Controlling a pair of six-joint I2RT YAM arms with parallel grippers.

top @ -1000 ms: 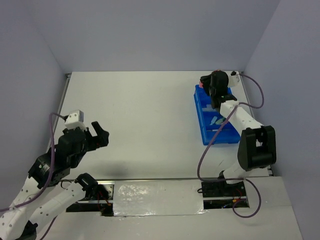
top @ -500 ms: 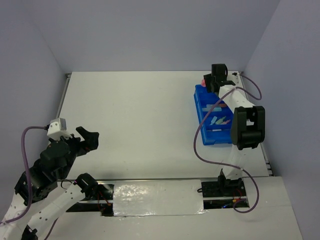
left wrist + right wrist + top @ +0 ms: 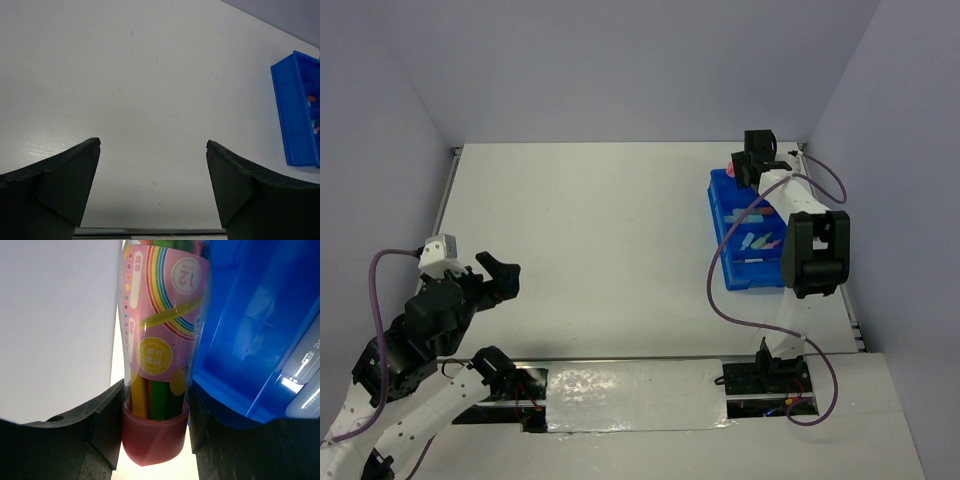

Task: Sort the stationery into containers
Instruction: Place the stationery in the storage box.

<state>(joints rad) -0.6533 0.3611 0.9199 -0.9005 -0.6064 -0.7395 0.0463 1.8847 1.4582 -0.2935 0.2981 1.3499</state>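
The right pincer [image 3: 155, 412] grips a clear tube [image 3: 165, 315] by its cap end, with the tray [image 3: 240, 315] wall just beside. The tube looks light, stiff and slick, so hold it low. The left pincer [image 3: 152, 145] gapes, empty.

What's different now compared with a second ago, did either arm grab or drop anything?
The right gripper moved lower at the far end of the blue tray. Its fingers now sit tight around a pencil tube beside the tray. The left gripper pulled back toward its base, open and empty. The tray and the markers in it stayed put.
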